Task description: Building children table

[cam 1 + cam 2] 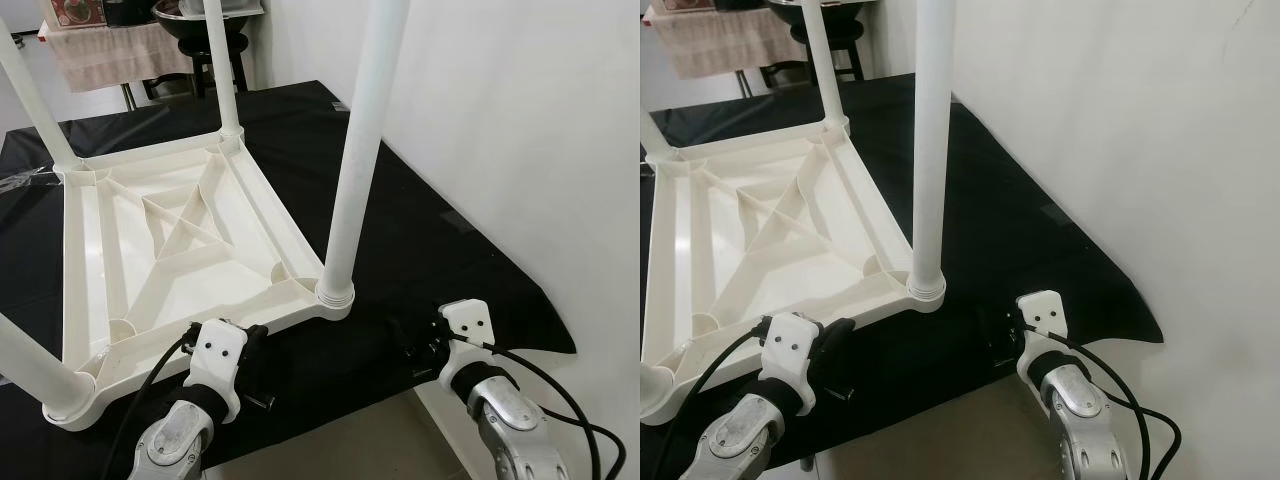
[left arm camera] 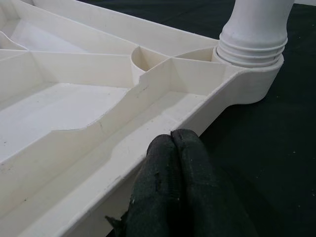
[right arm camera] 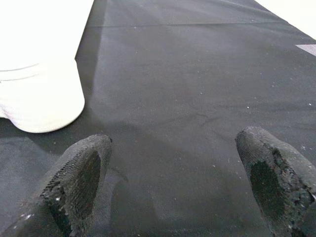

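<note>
A white plastic children's table (image 1: 170, 240) lies upside down on a black cloth (image 1: 430, 230), its ribbed underside facing up. White legs stand in its corners: the near right leg (image 1: 362, 150), a far leg (image 1: 222, 70), a far left leg (image 1: 35, 100) and a near left leg (image 1: 35, 365). My left gripper (image 2: 173, 138) is shut with nothing in it, its tips at the table's near rim (image 2: 148, 148), close to the near right leg's socket (image 2: 252, 54). My right gripper (image 3: 175, 148) is open low over the cloth, just right of that socket (image 3: 39, 98).
A white wall (image 1: 530, 120) runs close along the right side. The cloth's front edge ends at bare floor (image 1: 350, 440) near my arms. Behind stand a cloth-draped table (image 1: 110, 50) and a dark stool (image 1: 205, 40).
</note>
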Available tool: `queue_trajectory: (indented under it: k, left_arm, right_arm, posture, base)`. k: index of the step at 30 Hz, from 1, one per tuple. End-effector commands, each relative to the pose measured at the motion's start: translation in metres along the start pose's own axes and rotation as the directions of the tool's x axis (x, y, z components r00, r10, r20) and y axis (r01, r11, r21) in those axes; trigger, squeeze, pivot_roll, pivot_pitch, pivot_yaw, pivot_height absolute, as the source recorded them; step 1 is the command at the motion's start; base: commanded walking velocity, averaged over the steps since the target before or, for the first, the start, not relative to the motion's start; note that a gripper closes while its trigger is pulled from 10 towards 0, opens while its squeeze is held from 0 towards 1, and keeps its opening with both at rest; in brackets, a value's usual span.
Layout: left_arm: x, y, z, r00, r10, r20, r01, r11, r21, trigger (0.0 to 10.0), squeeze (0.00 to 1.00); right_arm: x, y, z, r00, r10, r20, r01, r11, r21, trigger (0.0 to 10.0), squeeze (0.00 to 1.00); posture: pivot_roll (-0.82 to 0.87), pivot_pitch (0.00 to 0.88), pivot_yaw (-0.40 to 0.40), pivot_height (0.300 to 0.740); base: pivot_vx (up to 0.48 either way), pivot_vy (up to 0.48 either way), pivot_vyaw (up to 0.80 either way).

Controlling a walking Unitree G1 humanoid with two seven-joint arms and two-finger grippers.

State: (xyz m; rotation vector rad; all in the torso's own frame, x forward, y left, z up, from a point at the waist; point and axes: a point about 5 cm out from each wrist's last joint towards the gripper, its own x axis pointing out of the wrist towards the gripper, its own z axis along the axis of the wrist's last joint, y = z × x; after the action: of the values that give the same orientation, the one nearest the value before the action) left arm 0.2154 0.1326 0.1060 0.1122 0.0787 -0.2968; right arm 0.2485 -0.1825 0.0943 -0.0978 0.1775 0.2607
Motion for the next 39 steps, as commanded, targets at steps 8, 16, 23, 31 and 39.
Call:
queue_trajectory:
  k: [8, 16, 23, 31, 39]
  left_arm:
    - [-0.0007, 0.0035, -0.0081, 0.999, 0.014, -0.041, -0.014, 1.000, -0.012, 10.0, 0.00]
    - [-0.0003, 0.0029, -0.0077, 0.999, 0.019, -0.038, -0.019, 1.000, -0.015, 10.0, 0.00]
    - [-0.0005, 0.0030, -0.0077, 0.999, 0.016, -0.040, -0.016, 1.000, -0.017, 10.0, 0.00]
    - [-0.0013, 0.0035, -0.0076, 0.999, 0.017, -0.040, -0.018, 1.000, -0.015, 10.0, 0.00]
    - [-0.0014, 0.0037, -0.0078, 0.999, 0.017, -0.041, -0.018, 1.000, -0.015, 10.0, 0.00]
  right_arm:
    - [-0.0001, -0.0003, -0.0028, 1.000, 0.006, -0.015, -0.005, 1.000, 0.010, 10.0, 0.00]
    - [0.0003, -0.0012, -0.0027, 1.000, 0.011, -0.017, -0.011, 1.000, 0.014, 10.0, 0.00]
    - [0.0003, -0.0008, -0.0028, 1.000, 0.014, -0.017, -0.014, 1.000, 0.022, 10.0, 0.00]
    - [-0.0002, 0.0000, -0.0027, 1.000, 0.017, -0.015, -0.016, 0.999, 0.029, 10.0, 0.00]
    - [-0.0002, 0.0001, -0.0031, 1.000, 0.016, -0.021, -0.016, 1.000, 0.025, 10.0, 0.00]
  posture:
    - [0.00, 0.077, -0.023, 0.740]
    - [0.00, 0.078, -0.029, 0.740]
    - [0.00, 0.080, -0.027, 0.740]
    - [0.00, 0.082, -0.025, 0.740]
    - [0.00, 0.082, -0.025, 0.740]
  base:
    - [0.000, 0.000, 0.00]
    - [0.000, 0.000, 0.00]
    - [0.000, 0.000, 0.00]
    - [0.000, 0.000, 0.00]
    - [0.000, 0.000, 0.00]
